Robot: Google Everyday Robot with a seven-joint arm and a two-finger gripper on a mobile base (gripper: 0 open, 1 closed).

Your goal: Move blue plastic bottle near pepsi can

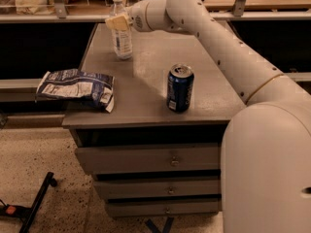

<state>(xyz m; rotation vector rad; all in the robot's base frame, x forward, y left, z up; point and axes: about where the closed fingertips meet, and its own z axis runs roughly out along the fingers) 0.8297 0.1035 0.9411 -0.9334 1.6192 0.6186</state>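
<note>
The blue plastic bottle, clear with a white cap and a white-and-blue label, stands upright at the far left of the grey table top. My gripper reaches in from the right and its cream fingers are closing around the bottle's upper part, just below the cap. The bottle's base rests on the table. The pepsi can, dark blue with a silver top, stands upright near the front middle of the table, well apart from the bottle, to its right and nearer the camera.
A blue-and-white chip bag lies over the table's front left corner. Drawers sit under the top. My arm spans the right side of the table. A black stand lies on the floor at left.
</note>
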